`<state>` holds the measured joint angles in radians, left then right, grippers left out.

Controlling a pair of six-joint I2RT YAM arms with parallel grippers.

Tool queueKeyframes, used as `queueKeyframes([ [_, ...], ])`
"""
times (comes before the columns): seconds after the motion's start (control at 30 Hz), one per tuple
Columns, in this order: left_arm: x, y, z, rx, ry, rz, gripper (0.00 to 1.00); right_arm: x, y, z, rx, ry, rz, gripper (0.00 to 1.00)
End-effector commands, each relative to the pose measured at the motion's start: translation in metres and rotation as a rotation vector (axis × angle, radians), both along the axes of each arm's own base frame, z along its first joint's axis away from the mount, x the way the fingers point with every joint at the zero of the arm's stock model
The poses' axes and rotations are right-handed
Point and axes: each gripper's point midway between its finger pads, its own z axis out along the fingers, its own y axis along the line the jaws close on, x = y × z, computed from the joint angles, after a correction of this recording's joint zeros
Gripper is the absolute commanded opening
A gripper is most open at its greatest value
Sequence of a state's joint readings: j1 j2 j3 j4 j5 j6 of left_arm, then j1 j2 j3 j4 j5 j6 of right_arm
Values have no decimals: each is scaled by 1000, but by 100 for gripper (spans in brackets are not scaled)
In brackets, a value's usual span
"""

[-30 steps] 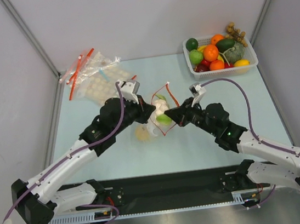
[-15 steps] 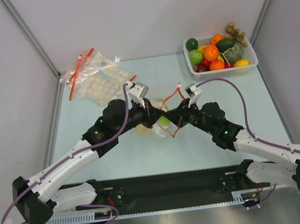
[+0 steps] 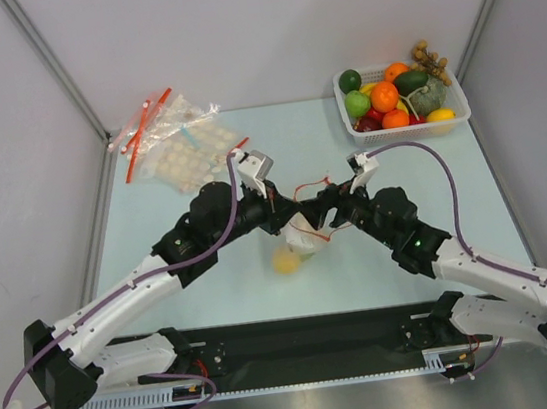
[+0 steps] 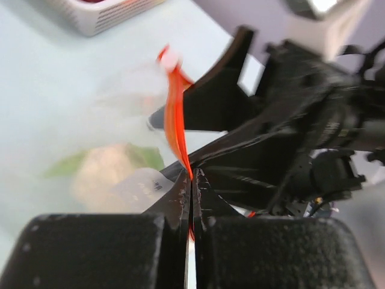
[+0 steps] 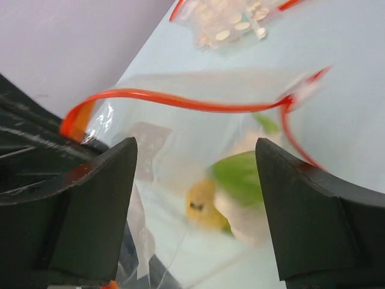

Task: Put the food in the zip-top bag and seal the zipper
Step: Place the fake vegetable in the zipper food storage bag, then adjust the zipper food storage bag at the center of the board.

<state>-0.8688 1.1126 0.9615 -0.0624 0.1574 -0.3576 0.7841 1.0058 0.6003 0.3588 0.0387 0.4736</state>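
Observation:
The clear zip-top bag [image 3: 299, 238] hangs between my two grippers over the middle of the table. My left gripper [image 3: 282, 213] [image 4: 192, 176] is shut on its red-orange zipper [image 4: 174, 111] strip. My right gripper [image 3: 327, 210] [image 5: 195, 147] stands open, its fingers either side of the bag's mouth and not touching it. Food lies inside the bag: a yellow lemon [image 5: 202, 205] [image 3: 286, 259], a green piece [image 5: 240, 174] and a pale leafy piece [image 5: 248, 224]. The zipper [image 5: 180, 102] rim arcs open above them. In the left wrist view the bag shows only as a blur.
A white basket [image 3: 456, 116] heaped with toy fruits and vegetables stands at the back right. Crinkled disc-dotted bags [image 3: 173, 147] [image 5: 231, 21] with red strips lie at the back left. Both arms' wrists crowd together at the table's centre.
My right gripper has opened and let go of the bag's rim. The bag has sagged, and the lemon has dropped lower toward the table. The left gripper keeps its hold.

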Motion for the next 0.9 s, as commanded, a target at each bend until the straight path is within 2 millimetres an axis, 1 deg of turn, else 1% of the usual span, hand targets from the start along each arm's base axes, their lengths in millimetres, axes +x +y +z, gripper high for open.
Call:
queueKeyframes([
  [0.0, 24, 17, 15, -22, -7, 154, 0, 2, -11, 44, 62, -93, -48, 83],
  [0.03, 30, 23, 12, -23, 6, 180, 0, -1, -11, 45, 59, -98, -43, 82],
  [0.13, 38, 29, 7, -16, 28, 225, 0, -6, -15, 53, 63, -121, -36, 79],
  [0.17, 41, 34, 3, 1, 35, 251, 0, -6, -17, 55, 58, -131, -44, 77],
  [0.23, 49, 41, 4, 14, 24, 307, 0, -8, -23, 60, 52, -142, -57, 75],
  [0.27, 51, 46, 1, 32, 28, 329, 0, -7, -27, 62, 45, -151, -74, 74],
  [0.3, 55, 52, 1, 42, 18, 365, 0, -7, -30, 65, 45, -157, -86, 74],
  [0.33, 54, 55, 4, 37, 7, 376, 0, -6, -34, 64, 31, -152, -106, 73],
  [0.37, 54, 58, 5, 36, 1, 383, 0, 0, -44, 65, 26, -147, -167, 72],
  [0.4, 54, 59, 7, 32, -6, 384, 0, 3, -48, 69, 20, -143, -196, 72],
  [0.43, 52, 59, 7, 32, -14, 373, 0, 7, -53, 58, -28, -107, -222, 71],
  [0.47, 50, 59, 12, 18, -24, 367, 0, 12, -54, 52, -59, -86, -245, 71],
  [0.53, 48, 60, 13, 14, -29, 360, 0, 14, -53, 50, -104, -52, -242, 72],
  [0.57, 48, 60, 14, 14, -29, 362, 0, 16, -47, 43, -128, -31, -228, 72],
  [0.67, 50, 62, 12, 23, -30, 375, 0, 14, -36, 33, -164, 15, -173, 73],
  [0.73, 51, 65, 12, 28, -32, 389, 0, 17, -31, 15, -214, 80, -169, 73],
  [0.77, 53, 67, 10, 35, -32, 406, 1, 17, -28, 19, -218, 89, -159, 73],
  [0.8, 54, 69, 10, 38, -32, 414, 1, 18, -24, 6, -255, 126, -149, 73],
  [0.87, 56, 73, 9, 50, -34, 441, 0, 12, -14, 7, -259, 140, -106, 72],
])
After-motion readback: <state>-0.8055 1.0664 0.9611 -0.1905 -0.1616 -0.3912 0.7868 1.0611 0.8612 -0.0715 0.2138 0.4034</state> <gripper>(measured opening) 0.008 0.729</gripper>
